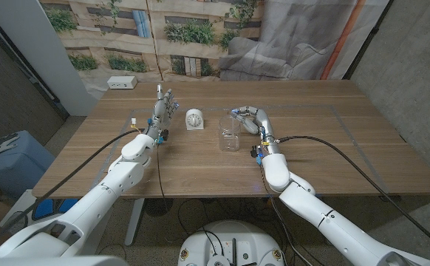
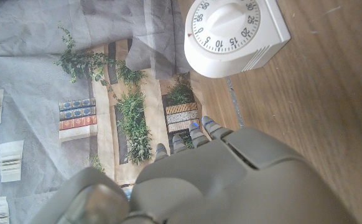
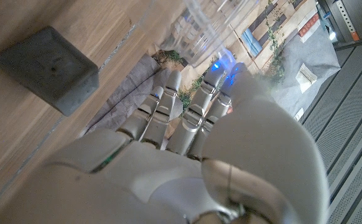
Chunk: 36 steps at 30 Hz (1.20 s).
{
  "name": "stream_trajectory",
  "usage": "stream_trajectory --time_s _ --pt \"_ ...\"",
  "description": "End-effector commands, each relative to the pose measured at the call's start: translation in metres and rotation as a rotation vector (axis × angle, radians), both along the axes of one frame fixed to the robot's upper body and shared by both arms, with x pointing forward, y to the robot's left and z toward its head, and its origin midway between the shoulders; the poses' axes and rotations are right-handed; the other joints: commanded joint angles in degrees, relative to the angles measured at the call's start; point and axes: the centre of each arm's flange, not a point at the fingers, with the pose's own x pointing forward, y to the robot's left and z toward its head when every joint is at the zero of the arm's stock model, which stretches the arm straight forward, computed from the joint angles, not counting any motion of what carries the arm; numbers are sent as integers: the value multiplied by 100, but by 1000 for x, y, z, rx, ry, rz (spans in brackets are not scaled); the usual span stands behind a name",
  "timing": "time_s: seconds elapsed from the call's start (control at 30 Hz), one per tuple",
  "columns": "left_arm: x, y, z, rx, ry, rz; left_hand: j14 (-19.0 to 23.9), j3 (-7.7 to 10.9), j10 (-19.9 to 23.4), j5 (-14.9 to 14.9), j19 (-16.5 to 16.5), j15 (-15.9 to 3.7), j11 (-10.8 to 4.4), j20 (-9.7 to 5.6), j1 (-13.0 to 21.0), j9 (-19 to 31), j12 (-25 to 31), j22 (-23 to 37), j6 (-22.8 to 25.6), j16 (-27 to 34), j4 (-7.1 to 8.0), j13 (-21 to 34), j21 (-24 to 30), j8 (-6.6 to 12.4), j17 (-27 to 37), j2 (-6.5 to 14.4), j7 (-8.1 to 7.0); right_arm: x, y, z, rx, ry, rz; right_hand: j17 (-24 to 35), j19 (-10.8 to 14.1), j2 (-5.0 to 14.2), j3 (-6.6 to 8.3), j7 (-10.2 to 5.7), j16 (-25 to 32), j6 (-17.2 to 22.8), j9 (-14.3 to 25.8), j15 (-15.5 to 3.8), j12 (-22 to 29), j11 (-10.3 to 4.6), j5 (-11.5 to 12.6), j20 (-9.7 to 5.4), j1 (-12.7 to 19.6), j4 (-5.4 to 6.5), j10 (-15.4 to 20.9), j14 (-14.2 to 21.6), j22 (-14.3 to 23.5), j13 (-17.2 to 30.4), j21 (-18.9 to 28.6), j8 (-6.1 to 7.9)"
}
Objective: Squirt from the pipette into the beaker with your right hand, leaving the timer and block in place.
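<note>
Since the squirt depends on how the right hand (image 1: 250, 120) stands to the beaker (image 1: 230, 137), that relation is logged first. The hand is just beside the beaker, on its right and a little beyond it, with fingers curled in toward the rim. The beaker stands upright, mouth up, so liquid has to enter from above. The right hand is by far the nearer; the left hand (image 1: 165, 107) is well apart, on the far side of the timer.

Pipette: not made out with certainty in any view. Right wrist view shows curled fingers with a blue glow at the tips and clear glass past them. Cannot tell whether they pinch the pipette or close on nothing. If it is held, my judgement is that its tip must sit over the mouth before squeezing.

Left hand: upright, fingers apart, holding nothing.

Count:
- beaker, one
- timer (image 1: 193, 118), one, left of the beaker and near it
- grey block (image 3: 47, 65), one, on the table (image 1: 333, 140) near the right hand
- pipette, none confirmed
</note>
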Motion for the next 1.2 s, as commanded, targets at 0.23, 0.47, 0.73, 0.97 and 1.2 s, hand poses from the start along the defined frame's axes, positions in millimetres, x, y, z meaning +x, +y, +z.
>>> stream_trajectory --time_s 0.23,0.47,0.73,0.97,1.2 --pt "0 0 0 0 0 0 -53 -34 -20 33 -27 -670 -17 -527 -8 14 26 14 -21 33 -13 32 31 36 8 255 -33 2 3 -2 49 -36 4 8 34 -31 63 -51 28 158 70 -929 39 17 -25 -82 199 2 114 133 17 9 1 82" --pt "0 0 0 0 0 1 -51 -33 -22 34 -27 -667 -16 -527 -8 14 25 14 -21 34 -13 32 32 35 8 256 -33 3 3 -2 66 -36 9 0 35 -47 72 -53 15 141 83 -930 23 20 -40 -90 227 9 109 153 17 -5 -3 84" --pt "0 0 0 0 0 1 -50 -34 -17 34 -26 -668 -15 -529 -7 14 27 14 -23 35 -14 32 32 35 8 255 -33 2 5 -3 59 -36 27 -13 34 -67 67 -56 -15 29 77 -894 -27 22 -65 -96 212 51 56 169 18 -37 -7 39" --pt "0 0 0 0 0 0 -56 -33 -28 34 -37 -661 -15 -524 -8 14 23 14 -22 32 -14 32 28 35 8 255 -33 2 4 -4 45 -34 37 -26 10 -87 40 -63 -59 -112 54 -865 -95 25 -82 -90 140 99 -52 150 20 -63 -17 -31" --pt "0 0 0 -4 -1 6 -49 -33 -17 33 -26 -667 -15 -526 -8 14 27 14 -24 35 -14 32 32 34 8 255 -33 1 4 -5 37 -29 50 -29 -36 -152 -21 -69 -104 -300 59 -836 -155 36 -100 -50 59 126 -174 88 21 -73 -31 -103"
